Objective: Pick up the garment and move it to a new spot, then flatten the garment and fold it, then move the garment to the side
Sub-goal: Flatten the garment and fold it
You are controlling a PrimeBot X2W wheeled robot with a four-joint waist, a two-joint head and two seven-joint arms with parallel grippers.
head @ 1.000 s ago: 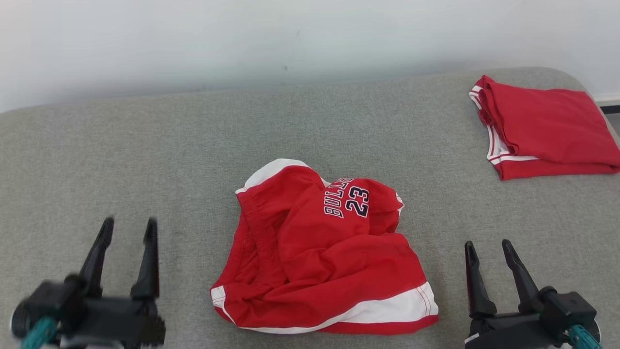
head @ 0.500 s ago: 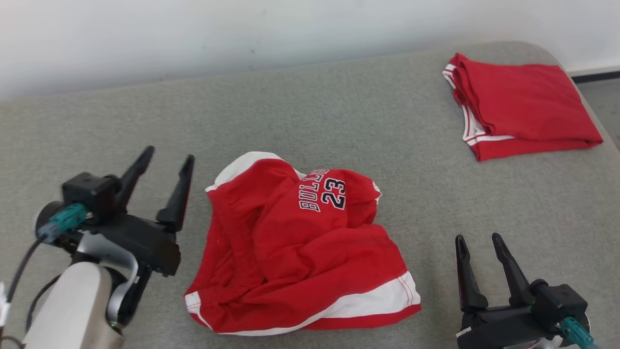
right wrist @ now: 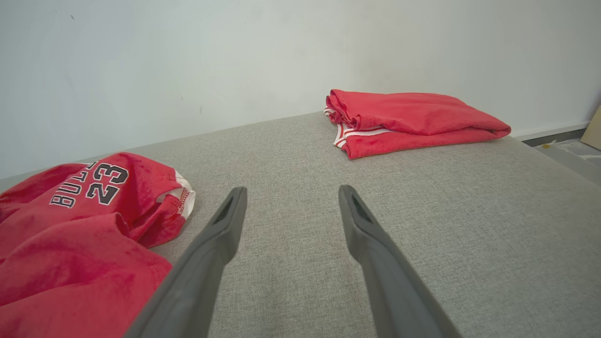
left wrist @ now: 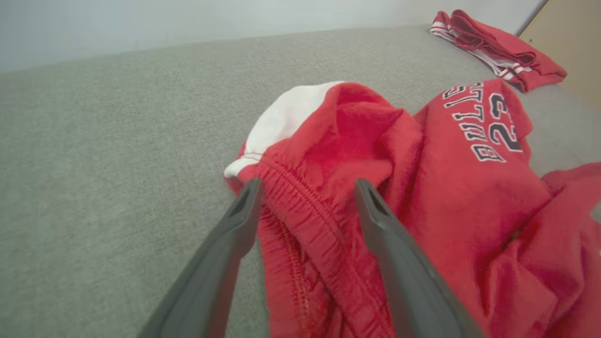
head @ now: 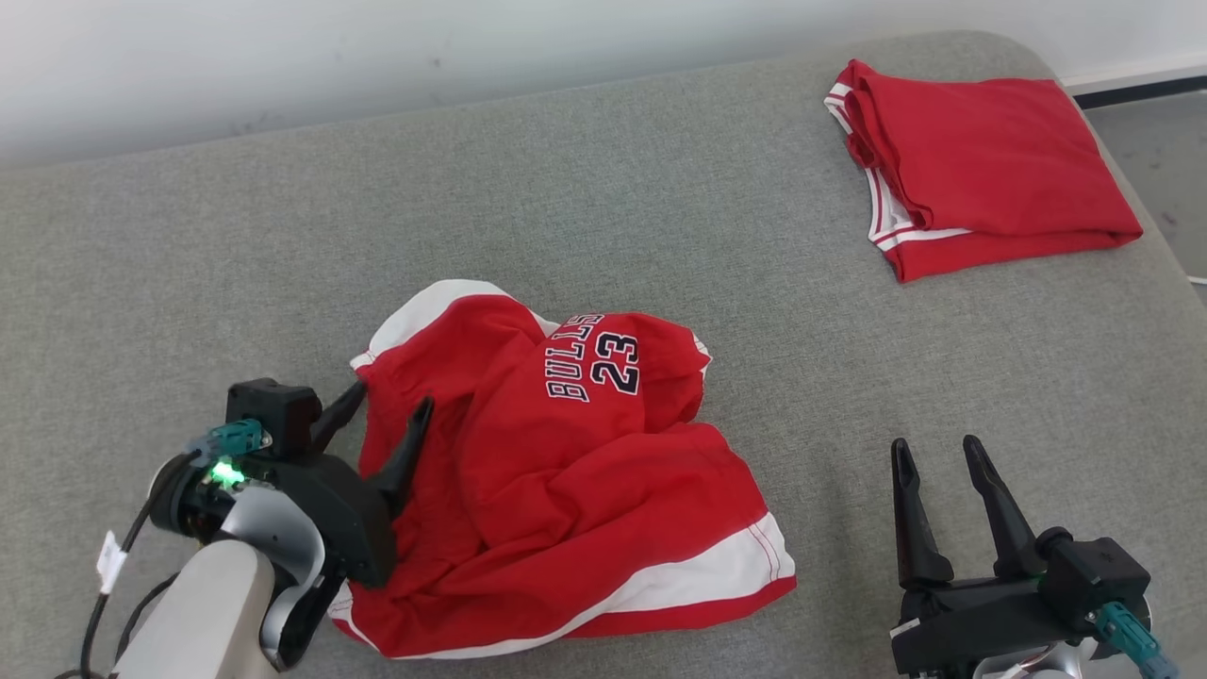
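The garment (head: 566, 471) is a pair of crumpled red shorts with white trim and "BULLS 23" print, lying in the middle of the grey padded surface. My left gripper (head: 391, 401) is open at the garment's left edge, its two fingers straddling the elastic waistband (left wrist: 305, 206) without pinching it. The same garment (right wrist: 84, 225) lies to the left in the right wrist view. My right gripper (head: 934, 453) stands open over bare grey fabric to the right of the garment, with nothing between its fingers (right wrist: 235, 211).
A second red garment (head: 981, 160), folded, rests at the far right corner of the grey surface (head: 660, 217). A white wall runs along the back. The surface's right edge drops to a floor (head: 1160, 141).
My left gripper has swung in from the lower left to the garment's waistband edge, still open. The head camera has shifted, so the whole scene sits further up and left. The right gripper stays put.
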